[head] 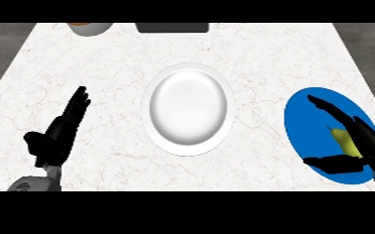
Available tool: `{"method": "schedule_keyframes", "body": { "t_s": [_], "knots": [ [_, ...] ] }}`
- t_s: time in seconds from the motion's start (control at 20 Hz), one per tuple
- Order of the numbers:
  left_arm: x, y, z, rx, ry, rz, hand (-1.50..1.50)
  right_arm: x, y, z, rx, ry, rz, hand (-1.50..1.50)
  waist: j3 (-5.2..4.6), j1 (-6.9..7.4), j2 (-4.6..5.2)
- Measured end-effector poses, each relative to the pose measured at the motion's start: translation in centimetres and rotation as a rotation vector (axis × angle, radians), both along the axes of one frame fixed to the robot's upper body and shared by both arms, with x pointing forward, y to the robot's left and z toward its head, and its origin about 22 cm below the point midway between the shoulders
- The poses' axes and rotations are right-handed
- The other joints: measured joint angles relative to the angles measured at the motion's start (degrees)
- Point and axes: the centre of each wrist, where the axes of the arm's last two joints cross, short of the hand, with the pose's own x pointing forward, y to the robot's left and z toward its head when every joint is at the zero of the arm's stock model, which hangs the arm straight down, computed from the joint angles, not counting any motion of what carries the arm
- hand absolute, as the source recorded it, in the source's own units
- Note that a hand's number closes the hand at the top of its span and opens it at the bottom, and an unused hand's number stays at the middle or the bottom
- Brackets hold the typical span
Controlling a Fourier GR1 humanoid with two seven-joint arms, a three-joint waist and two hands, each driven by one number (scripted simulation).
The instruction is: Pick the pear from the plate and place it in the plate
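A yellow-green pear (pixel 345 142) lies on the blue plate (pixel 304 129) at the right edge of the counter. My right hand (pixel 356 146) is over that plate with the pear between its straight fingers (pixel 327 108) and its thumb (pixel 333 162); the hand is open around the fruit and hides part of it. A white plate (pixel 189 108) sits empty in the middle of the counter. My left hand (pixel 58 134) rests open at the lower left, fingers pointing away from me, well apart from both plates.
At the counter's far edge stand a grey bowl with something orange in it (pixel 90 27) and a dark flat object (pixel 172 27). The white marbled counter (pixel 110 69) stretches between the plates.
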Motion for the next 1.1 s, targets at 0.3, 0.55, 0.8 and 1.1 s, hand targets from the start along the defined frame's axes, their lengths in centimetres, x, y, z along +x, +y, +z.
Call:
{"method": "schedule_keyframes", "body": {
  "t_s": [0.3,0.55,0.8,1.1],
  "knots": [
    [-0.5,0.4,0.0,0.001,0.005,0.000,0.00,-0.7,-2.8,4.2,-0.222,0.029,-0.026,-1.50,-0.04,0.03,-0.04],
    [0.1,0.0,-0.1,0.003,0.001,-0.010,0.00,-0.3,-2.8,6.6,-0.459,0.162,-0.001,-1.50,-0.09,0.29,0.06],
    [0.3,0.5,-0.2,0.003,0.003,-0.012,0.00,-0.3,-2.7,7.4,-0.599,0.305,0.011,-1.50,-0.06,0.38,0.09],
    [0.4,0.7,0.2,0.000,-0.005,-0.009,0.00,1.4,-2.1,7.9,-0.690,0.411,-0.016,-1.50,-0.01,0.64,0.13]
  ]
}}
